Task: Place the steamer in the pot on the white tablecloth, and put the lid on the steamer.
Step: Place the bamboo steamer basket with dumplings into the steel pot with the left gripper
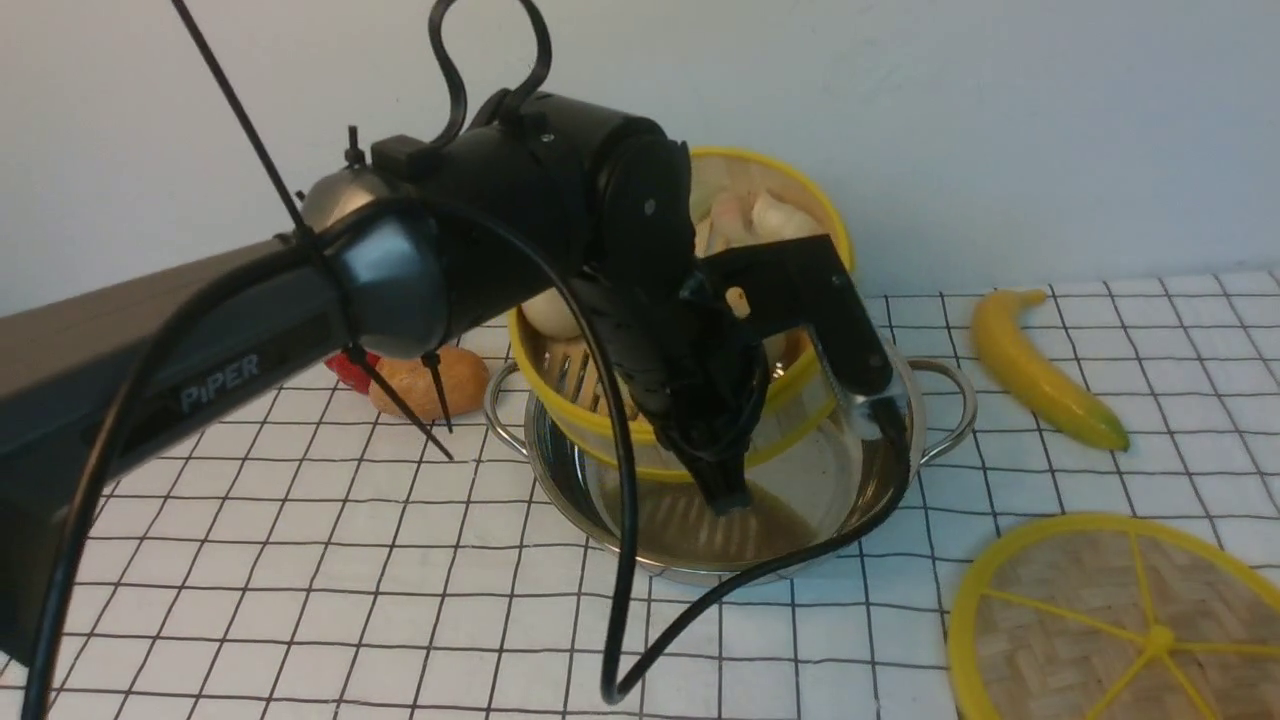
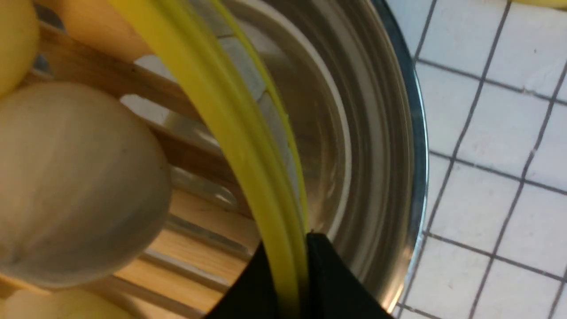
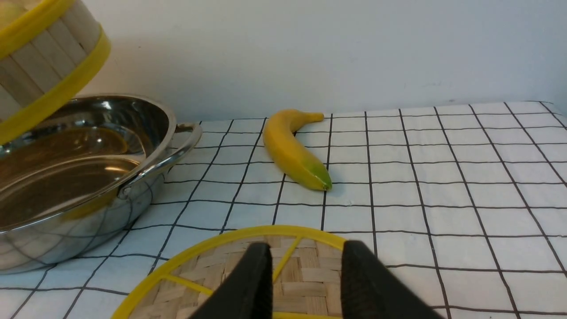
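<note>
Left gripper (image 2: 292,274) pinched the steamer's (image 2: 230,110) rim; it looked light, stiff, apt to pivot between those jaws. Right gripper's (image 3: 305,248) jaws stood spread, lid (image 3: 305,279) beneath

Bright, even, diffuse light in all 3 views. The wall & white tablecloth (image 1: 300,520) are well lit, w/ only soft, faint shadows under the banana (image 3: 294,148) and beside the pot (image 3: 88,212). Pot interior shows small glare spots + warm mirror reflections. Front view is slightly soft overall; the left arm (image 1: 200,330), near the lens, is dark w/ a dull sheen. Left wrist view is v. close: the bun (image 2: 75,177) & steamer (image 2: 239,133) rim are blurred, grid lines crisper. Right wrist view is sharpest; the right end effector (image 3: 305,248) is near-black w/ little detail.
</note>
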`<state>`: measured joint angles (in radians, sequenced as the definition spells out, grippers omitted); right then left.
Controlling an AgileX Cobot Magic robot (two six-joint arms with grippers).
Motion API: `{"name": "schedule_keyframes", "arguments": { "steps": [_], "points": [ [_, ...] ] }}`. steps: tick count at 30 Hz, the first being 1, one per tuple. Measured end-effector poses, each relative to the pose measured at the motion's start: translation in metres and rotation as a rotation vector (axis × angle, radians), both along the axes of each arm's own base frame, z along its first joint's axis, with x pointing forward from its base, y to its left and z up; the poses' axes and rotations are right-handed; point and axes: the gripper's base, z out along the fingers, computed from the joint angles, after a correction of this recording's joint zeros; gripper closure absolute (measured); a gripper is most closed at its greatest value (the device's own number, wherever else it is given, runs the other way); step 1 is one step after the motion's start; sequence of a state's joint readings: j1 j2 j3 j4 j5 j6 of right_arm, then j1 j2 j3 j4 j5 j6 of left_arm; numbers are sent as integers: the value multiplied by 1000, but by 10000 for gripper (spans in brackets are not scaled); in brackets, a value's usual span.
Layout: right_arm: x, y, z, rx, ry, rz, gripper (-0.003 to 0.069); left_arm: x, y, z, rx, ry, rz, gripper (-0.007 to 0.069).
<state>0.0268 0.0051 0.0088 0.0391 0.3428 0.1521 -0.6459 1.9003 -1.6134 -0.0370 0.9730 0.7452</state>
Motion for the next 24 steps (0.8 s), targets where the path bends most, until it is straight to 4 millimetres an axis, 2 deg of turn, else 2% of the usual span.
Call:
{"name": "schedule_keyframes", "arguments": {
  "steps": [10,16,24],
  "points": [
    [0,0,0,0,0,0,417,3,-4,-18,80,15,-140,593],
    [0,0,0,0,0,0,417,3,-4,-18,114,-12,-255,593],
    [0,0,0,0,0,0,417,1,-3,-25,150,33,-280,593]
  ]
}}
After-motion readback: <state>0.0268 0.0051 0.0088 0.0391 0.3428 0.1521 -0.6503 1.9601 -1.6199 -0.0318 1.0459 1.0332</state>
